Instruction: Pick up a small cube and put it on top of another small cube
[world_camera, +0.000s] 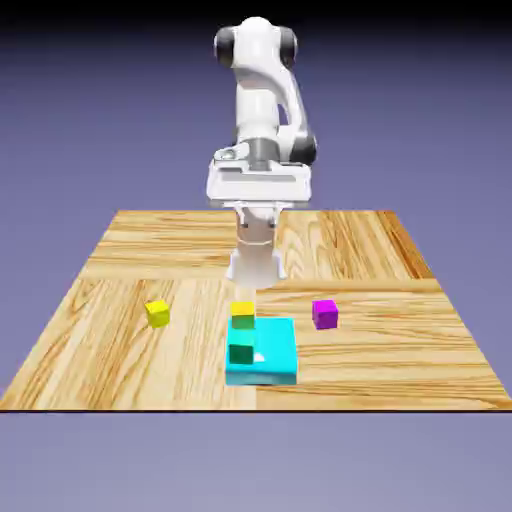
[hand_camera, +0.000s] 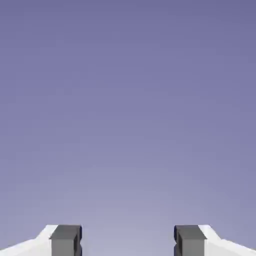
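Near the middle of the wooden table, a small yellow cube (world_camera: 243, 314) stands at the far left corner of a large flat cyan block (world_camera: 270, 355). A small dark green cube (world_camera: 241, 352) shows against the cyan block's left part; whether it rests on the block I cannot tell. A second yellow cube (world_camera: 157, 313) lies toward the exterior view's left, and a magenta cube (world_camera: 325, 314) toward its right. My gripper (world_camera: 255, 272) is raised high near my base, far from the cubes. In the hand view the gripper (hand_camera: 128, 241) is open, with only the backdrop between its fingers and no cube in sight.
The table's (world_camera: 120, 360) front edge runs just below the cyan block. Bare wood lies to the left of the left yellow cube and to the right of the magenta cube.
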